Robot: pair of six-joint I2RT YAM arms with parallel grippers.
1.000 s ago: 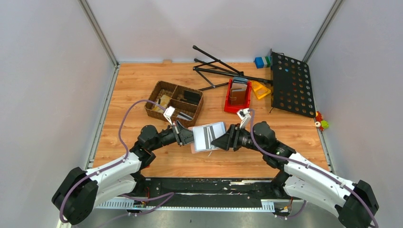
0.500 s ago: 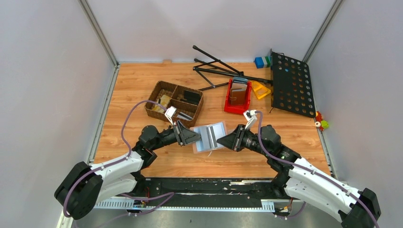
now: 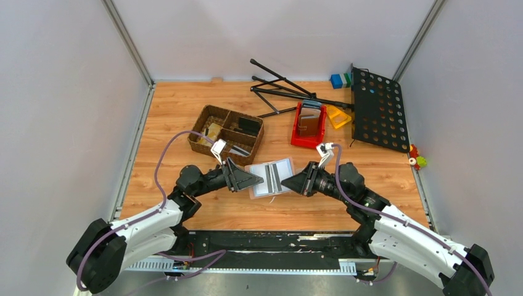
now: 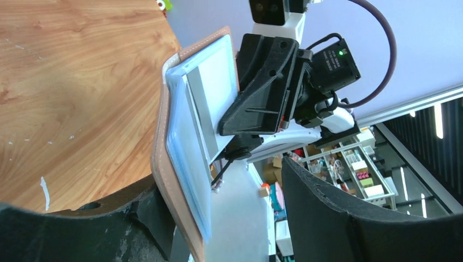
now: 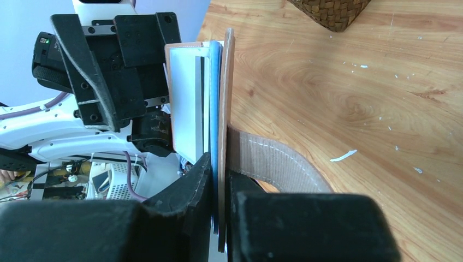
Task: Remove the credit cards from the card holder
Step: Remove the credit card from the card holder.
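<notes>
Card holder [image 3: 274, 171]: right tool [image 3: 284, 182] clamps, left tool [image 3: 258, 179] gapes.

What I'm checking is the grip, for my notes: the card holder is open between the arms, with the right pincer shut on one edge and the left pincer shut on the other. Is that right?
Not quite. The left pincer is open: the left wrist view shows its fingers spread wide around the card holder. The right pincer is shut on the other edge, as stated.
</notes>
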